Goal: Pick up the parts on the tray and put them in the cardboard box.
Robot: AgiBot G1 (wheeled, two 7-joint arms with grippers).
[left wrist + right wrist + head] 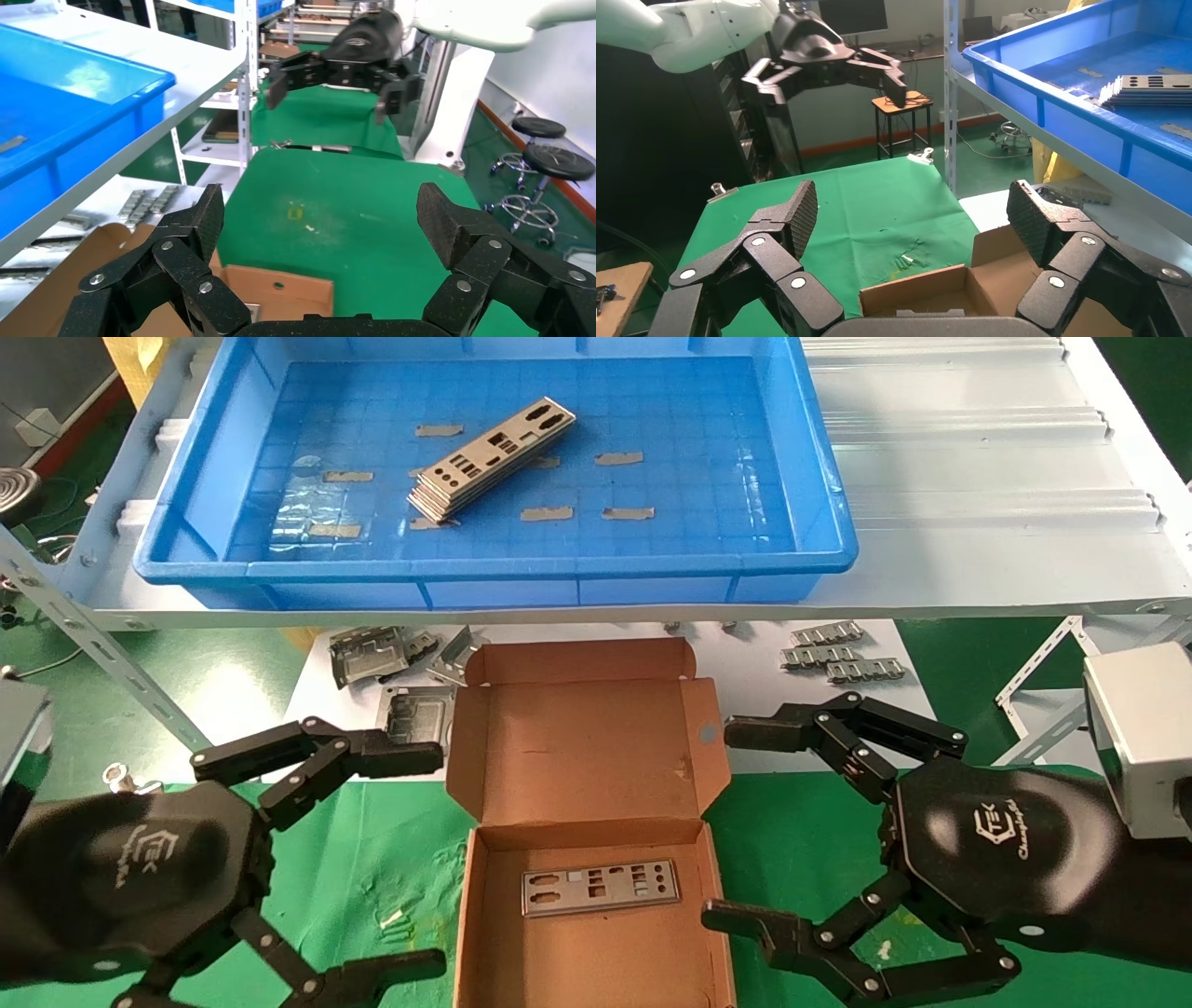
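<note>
A stack of silver punched parts (491, 458) lies slanted in the blue tray (819, 537) on the raised white shelf; the right wrist view shows the stack (1151, 90) and the tray wall (1081, 123). The open cardboard box (587, 775) sits on the green cloth below, lid tipped back, with one part (601, 887) flat on its floor. My left gripper (424, 859) is open beside the box's left wall, empty. My right gripper (722, 826) is open beside the box's right wall, also empty. In each wrist view the box edge (281, 291) (926, 288) lies just beneath the open fingers.
Dark bent brackets (391, 654) and small ribbed grey strips (833, 654) lie on the white board behind the box. A white ribbed panel (978, 449) lies right of the tray. Shelf legs (93, 635) slant down at both sides. Stools (548, 158) stand beyond the table.
</note>
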